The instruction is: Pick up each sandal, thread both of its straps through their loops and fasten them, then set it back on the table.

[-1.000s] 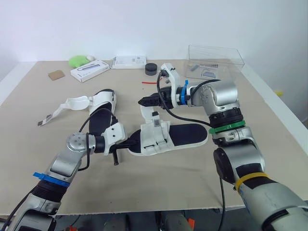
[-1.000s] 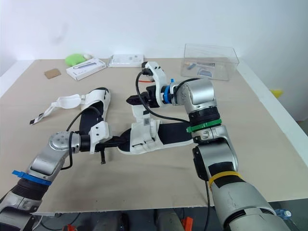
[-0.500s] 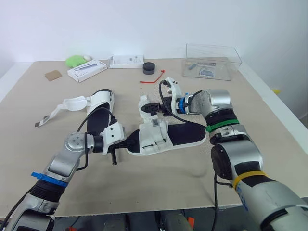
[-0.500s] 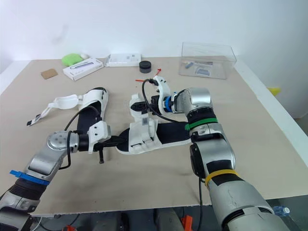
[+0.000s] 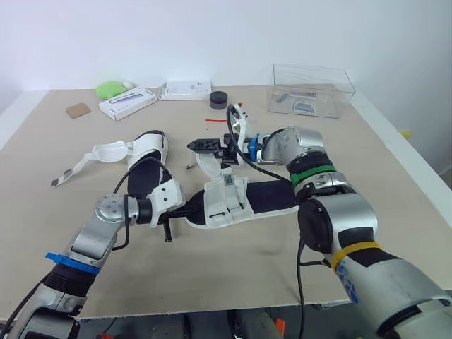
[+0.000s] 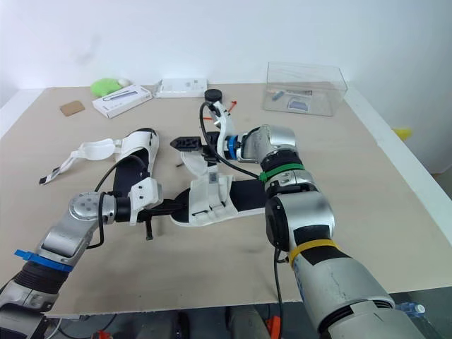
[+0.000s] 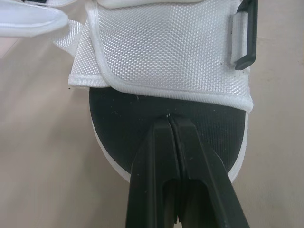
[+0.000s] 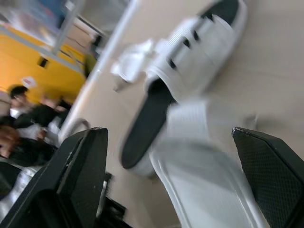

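My closed left pincer (image 7: 169, 118) apparently pins the sandal (image 5: 236, 201). My right pincer (image 5: 200, 145) gapes wide, loose strap (image 5: 207, 164) ahead; I'd grip its tip.

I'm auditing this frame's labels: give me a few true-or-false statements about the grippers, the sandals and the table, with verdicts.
1. The right gripper is open. True.
2. The left gripper is wide open. False: its fingers are pressed together, tips at the near sandal's black sole.
3. The far sandal lies on the table with a strap spread loose to its side. True.
4. The clear box stands beside the robot's left arm. False: it stands at the table's far right corner.
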`<act>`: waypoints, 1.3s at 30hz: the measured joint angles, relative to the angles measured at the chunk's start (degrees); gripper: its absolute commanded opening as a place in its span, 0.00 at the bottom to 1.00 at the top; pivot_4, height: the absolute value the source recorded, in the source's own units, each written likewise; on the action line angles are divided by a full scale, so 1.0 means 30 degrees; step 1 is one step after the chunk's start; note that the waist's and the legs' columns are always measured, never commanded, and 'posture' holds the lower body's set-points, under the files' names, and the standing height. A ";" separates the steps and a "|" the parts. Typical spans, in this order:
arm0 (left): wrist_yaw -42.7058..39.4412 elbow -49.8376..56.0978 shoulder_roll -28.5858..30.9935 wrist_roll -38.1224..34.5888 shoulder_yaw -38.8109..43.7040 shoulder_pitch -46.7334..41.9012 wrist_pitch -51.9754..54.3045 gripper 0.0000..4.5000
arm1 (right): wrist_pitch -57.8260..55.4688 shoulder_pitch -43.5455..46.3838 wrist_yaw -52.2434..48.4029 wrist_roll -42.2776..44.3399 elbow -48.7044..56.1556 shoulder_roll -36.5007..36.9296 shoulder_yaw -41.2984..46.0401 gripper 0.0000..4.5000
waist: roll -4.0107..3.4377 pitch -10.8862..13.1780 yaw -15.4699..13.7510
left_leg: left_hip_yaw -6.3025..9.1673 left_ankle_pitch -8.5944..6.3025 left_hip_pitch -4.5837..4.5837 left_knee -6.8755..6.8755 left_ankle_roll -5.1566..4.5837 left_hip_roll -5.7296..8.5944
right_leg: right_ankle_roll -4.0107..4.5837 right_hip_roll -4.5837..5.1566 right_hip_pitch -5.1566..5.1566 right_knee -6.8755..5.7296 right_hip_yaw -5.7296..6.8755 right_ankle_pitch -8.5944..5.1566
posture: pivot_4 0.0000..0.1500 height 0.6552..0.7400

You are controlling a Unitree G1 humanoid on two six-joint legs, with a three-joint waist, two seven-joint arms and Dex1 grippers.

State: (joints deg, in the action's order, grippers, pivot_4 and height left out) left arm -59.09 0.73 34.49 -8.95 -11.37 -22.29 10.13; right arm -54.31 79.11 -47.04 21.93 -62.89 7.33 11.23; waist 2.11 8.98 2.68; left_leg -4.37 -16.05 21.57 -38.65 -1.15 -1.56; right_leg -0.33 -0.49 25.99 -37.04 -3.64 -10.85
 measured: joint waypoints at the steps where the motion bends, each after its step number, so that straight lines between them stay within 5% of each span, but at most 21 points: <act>1: 0.0013 0.0021 0.0000 0.0000 0.0000 0.0015 0.0000 0.00 | 0.0027 0.0196 -0.0039 0.0082 -0.0110 0.0003 0.0131 0.99 | 0.0000 0.0000 0.0000 | -0.0001 0.0000 0.0000 0.0001 0.0000 0.0000 | 0.0000 0.0003 0.0000 0.0001 0.0000 0.0000 | 1.00 0.84; 6: 0.0102 0.0159 0.0001 0.0000 0.0009 0.0112 0.0036 0.00 | -0.0209 0.0782 -0.1582 0.0064 -0.0216 0.0161 -0.0178 0.99 | 0.0000 0.0000 -0.0001 | -0.0001 -0.0001 0.0001 0.0005 0.0001 0.0001 | -0.0002 0.0000 -0.0001 0.0004 -0.0001 -0.0002 | 1.00 0.84; 15: 0.0154 0.0261 0.0010 0.0000 0.0029 0.0158 0.0121 0.00 | -0.1415 -0.0284 -0.6295 -0.1794 0.1775 0.1176 -0.5035 0.99 | 0.0001 -0.0001 -0.0003 | 0.0002 -0.0003 0.0005 0.0005 0.0004 0.0002 | -0.0004 -0.0018 0.0005 0.0001 0.0000 -0.0004 | 1.00 0.84; 31: 0.0162 0.0156 -0.0002 0.0000 0.0021 0.0134 0.0024 0.00 | -0.5512 -0.1511 -0.8799 -0.0421 0.7429 0.2476 -0.6771 0.99 | -0.0001 0.0000 -0.0016 | 0.0005 -0.0003 0.0019 0.0001 0.0004 0.0001 | 0.0002 0.0003 0.0030 -0.0011 0.0006 0.0000 | 1.00 0.84; 39: 0.0233 0.0161 -0.0060 0.0000 0.0012 0.0141 0.0014 0.00 | -0.6481 -0.2366 -0.7309 0.0218 0.8155 0.1903 -0.6728 0.99 | 0.0001 -0.0001 -0.0023 | 0.0002 -0.0002 0.0027 -0.0001 0.0006 0.0008 | 0.0002 0.0039 0.0033 -0.0011 0.0012 0.0000 | 1.00 0.84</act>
State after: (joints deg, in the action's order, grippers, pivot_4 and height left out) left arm -58.39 1.22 34.30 -8.95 -11.33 -21.86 10.17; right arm -73.76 72.02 -68.96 22.58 -38.42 13.04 -8.95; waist 2.12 8.98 2.61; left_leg -4.36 -16.05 21.65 -38.65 -1.13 -1.53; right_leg -0.33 -0.38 26.09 -37.07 -3.60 -10.85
